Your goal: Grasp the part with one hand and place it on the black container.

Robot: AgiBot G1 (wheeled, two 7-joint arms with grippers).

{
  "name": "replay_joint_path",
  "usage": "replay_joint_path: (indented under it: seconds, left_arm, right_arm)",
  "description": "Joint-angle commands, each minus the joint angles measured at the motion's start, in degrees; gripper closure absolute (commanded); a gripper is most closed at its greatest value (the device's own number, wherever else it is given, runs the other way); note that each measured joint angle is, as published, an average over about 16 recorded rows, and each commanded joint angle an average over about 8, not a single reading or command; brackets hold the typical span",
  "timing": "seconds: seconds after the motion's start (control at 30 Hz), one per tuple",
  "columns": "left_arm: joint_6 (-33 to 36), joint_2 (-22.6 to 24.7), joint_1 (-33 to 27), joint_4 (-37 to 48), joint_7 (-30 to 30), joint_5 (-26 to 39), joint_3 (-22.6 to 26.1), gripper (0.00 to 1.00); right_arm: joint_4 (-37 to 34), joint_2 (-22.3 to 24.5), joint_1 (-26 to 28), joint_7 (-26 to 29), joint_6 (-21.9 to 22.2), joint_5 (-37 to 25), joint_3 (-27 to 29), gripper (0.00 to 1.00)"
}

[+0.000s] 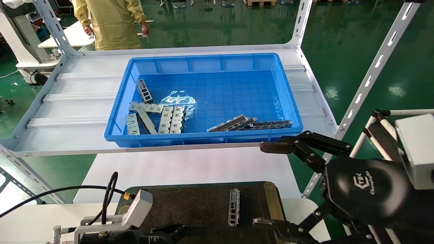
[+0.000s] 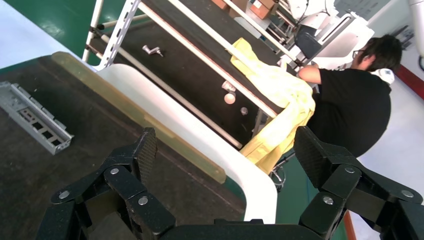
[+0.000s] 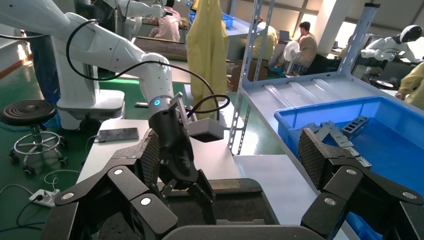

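Note:
One silver-grey part [image 1: 234, 206] with rectangular cutouts lies flat on the black container [image 1: 190, 203], towards its right side. It also shows in the left wrist view [image 2: 35, 117] on the container [image 2: 50, 170]. My left gripper [image 1: 171, 231], the hand with the white box and looped cable, hovers over the container's near left, open and empty [image 2: 227, 150]. My right gripper [image 1: 268, 184] is open wide and empty, just right of the container's right edge [image 3: 230, 155]. Several more parts [image 1: 152, 115] lie in the blue bin [image 1: 288, 101].
The blue bin stands on a pale metal shelf [image 1: 67, 112] behind the white table [image 1: 190, 166]. Darker strips [image 1: 251, 123] lie at the bin's front right. Slotted shelf uprights [image 1: 366, 81] stand at the shelf's corners. A person in a yellow coat [image 1: 108, 23] stands behind the shelf.

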Motion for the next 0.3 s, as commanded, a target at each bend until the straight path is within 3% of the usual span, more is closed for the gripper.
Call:
replay_joint_path:
  seconds: [0.03,0.3]
  left_arm:
    - [0.8,0.1,-1.0,0.1,-0.7,0.3,0.2,0.00]
    - [2.7,-1.6,-2.7,-1.1,-1.8,-0.5,-0.5,0.00]
  right_arm:
    - [0.0,0.0,0.0,0.0,0.0,0.0,0.0,0.00]
    - [0.0,0.0,0.0,0.0,0.0,0.0,0.0,0.00]
